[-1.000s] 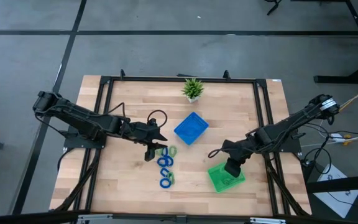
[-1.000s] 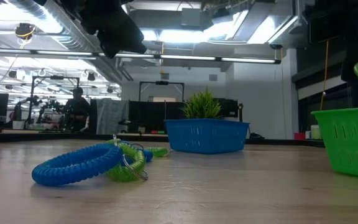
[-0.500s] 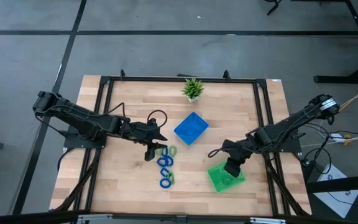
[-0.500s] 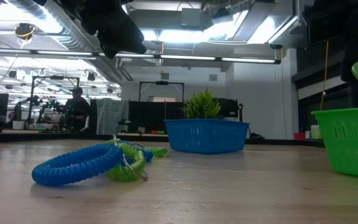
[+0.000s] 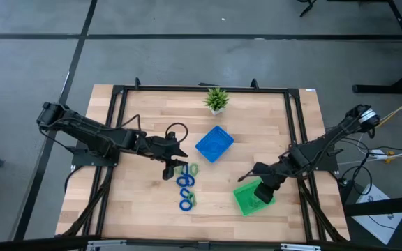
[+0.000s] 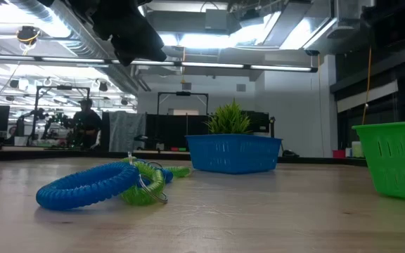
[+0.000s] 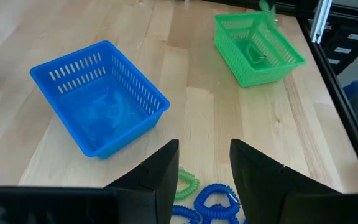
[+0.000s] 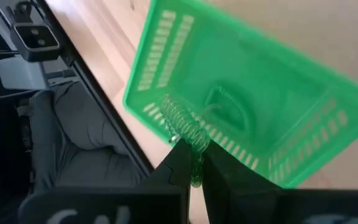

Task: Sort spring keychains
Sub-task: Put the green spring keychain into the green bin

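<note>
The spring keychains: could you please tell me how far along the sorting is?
Done: one green keychain already lies in the green tray. In hand: the right pincer is shut on another green keychain over that tray. Left: the pile of blue and green keychains under the open left pincer; the blue tray looks empty.

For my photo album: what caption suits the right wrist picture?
Right gripper dangles a green spring keychain over the green tray, one already inside.
</note>
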`<state>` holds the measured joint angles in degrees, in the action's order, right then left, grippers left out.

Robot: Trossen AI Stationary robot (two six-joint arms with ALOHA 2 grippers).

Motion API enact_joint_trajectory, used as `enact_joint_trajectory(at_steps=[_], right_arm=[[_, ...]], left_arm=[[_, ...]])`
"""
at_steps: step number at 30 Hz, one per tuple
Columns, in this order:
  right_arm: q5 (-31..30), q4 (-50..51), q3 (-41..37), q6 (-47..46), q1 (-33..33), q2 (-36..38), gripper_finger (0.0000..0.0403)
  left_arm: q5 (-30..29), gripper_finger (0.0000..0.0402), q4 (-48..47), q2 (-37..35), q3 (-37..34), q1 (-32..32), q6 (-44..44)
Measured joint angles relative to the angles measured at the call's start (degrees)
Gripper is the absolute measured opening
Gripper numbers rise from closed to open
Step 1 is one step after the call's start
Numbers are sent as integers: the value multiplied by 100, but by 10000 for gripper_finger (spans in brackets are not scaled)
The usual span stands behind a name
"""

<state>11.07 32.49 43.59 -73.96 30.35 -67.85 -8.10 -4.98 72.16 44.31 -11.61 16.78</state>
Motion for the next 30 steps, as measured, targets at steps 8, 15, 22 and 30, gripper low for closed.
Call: enact_joint_trajectory(at_steps=[8,15,22,30], right_arm=[[-408,0,0,-63,280,0,22],[-535,0,0,-38,290,-2,57],[-1082,24,0,-38,290,-2,123],[-1154,-26,0,-1,290,-2,165]], left_arm=[[-199,139,-1,0,0,14,0],[-341,139,-1,0,0,14,1],[-417,139,-242,0,0,14,0],[-575,139,-1198,0,0,10,228]])
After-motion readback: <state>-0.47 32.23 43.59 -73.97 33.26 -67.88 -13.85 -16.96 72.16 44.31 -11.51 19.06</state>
